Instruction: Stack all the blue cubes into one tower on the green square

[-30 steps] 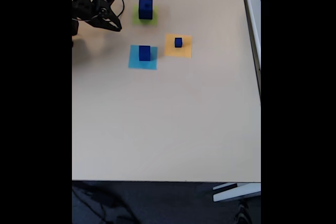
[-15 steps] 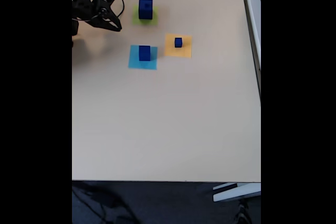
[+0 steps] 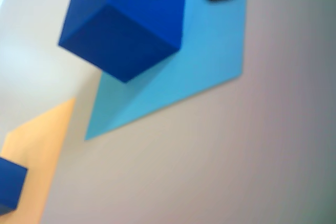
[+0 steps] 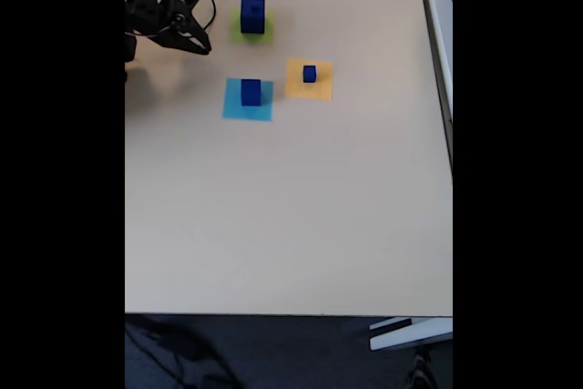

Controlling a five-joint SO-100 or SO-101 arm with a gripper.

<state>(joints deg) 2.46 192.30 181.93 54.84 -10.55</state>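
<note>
Tower (image 4: 252,15) so far is a large cube on the green square (image 4: 266,30), perhaps with a tiny one on top. Two cubes remain: one on the light-blue square (image 4: 250,91), one on the orange square (image 4: 310,73). Gripper (image 4: 199,44), far left, looks slightly spread and empty.

We see most of the desk (image 4: 291,216) lying bare in the fixed view, its whole near half open for passage. The obstacles cluster at the far end: a large blue cube (image 4: 252,15) on the green square (image 4: 239,34), a medium cube (image 4: 250,91) on the light-blue square (image 4: 235,107), and a small cube (image 4: 310,73) on the orange square (image 4: 321,88). Open lanes run between all three. The arm's fingers (image 4: 202,45) hang left of the large cube, apart from it.
</note>
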